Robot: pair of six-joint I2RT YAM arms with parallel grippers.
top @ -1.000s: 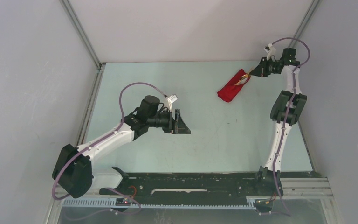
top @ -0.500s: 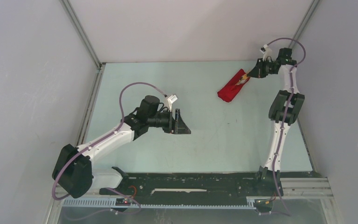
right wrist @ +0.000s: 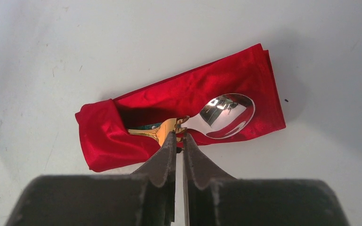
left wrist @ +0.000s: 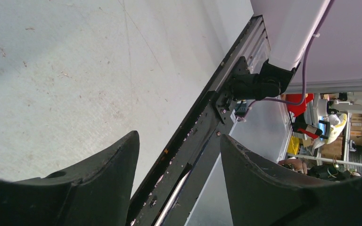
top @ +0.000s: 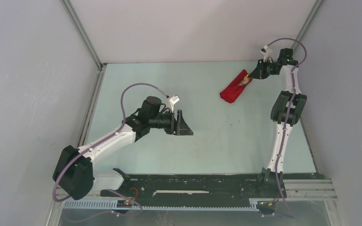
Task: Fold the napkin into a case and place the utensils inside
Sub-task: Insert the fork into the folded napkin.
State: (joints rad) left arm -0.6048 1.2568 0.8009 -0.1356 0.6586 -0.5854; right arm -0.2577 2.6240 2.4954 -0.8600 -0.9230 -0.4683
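The napkin is folded into a narrow red case (right wrist: pixel 169 94) lying at the far right of the table (top: pixel 233 89). Utensils lie in it: a spoon with its shiny silver bowl (right wrist: pixel 226 110) resting on the cloth, while a gold fork and a bit of teal handle run into the pocket on the left. My right gripper (right wrist: pixel 179 135) has its tips right at the gold fork, jaws shut. My left gripper (left wrist: pixel 179 136) hovers open and empty mid-table on the left (top: pixel 188 125), far from the case.
A black mounting rail (top: pixel 193 183) runs along the near edge, also seen between the left fingers (left wrist: pixel 207 117). Grey walls close in the table on the left, back and right; the case lies close to the back wall.
The right gripper's jaws have stayed shut at the gold fork, and the right wrist has shifted a little. The left arm has not moved.
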